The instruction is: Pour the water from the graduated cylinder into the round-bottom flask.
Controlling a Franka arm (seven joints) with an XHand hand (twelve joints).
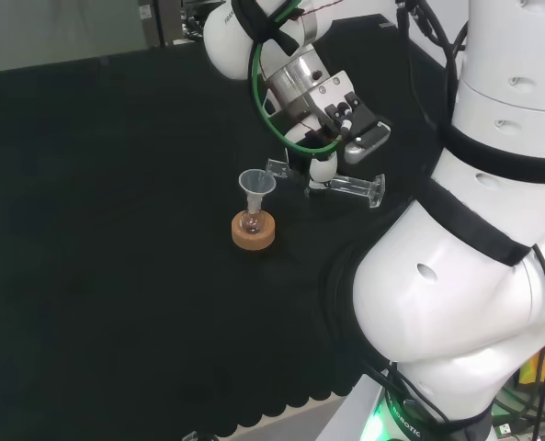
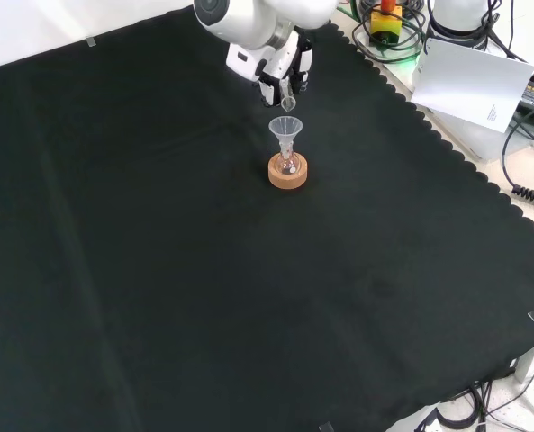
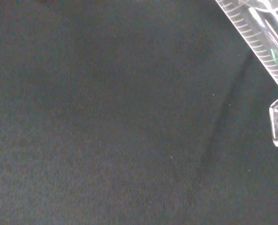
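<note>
My hand (image 1: 323, 165) is wrapped around the graduated cylinder (image 1: 350, 186), tipped nearly flat, mouth above the funnel (image 1: 256, 184) in the round-bottom flask (image 1: 250, 221) on its cork ring (image 1: 255, 233).

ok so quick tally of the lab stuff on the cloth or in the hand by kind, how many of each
graduated cylinder: 1, held tipped over in the hand
funnel: 1, in the flask's neck
round-bottom flask: 1
cork ring stand: 1, under the flask
total: 4
</note>
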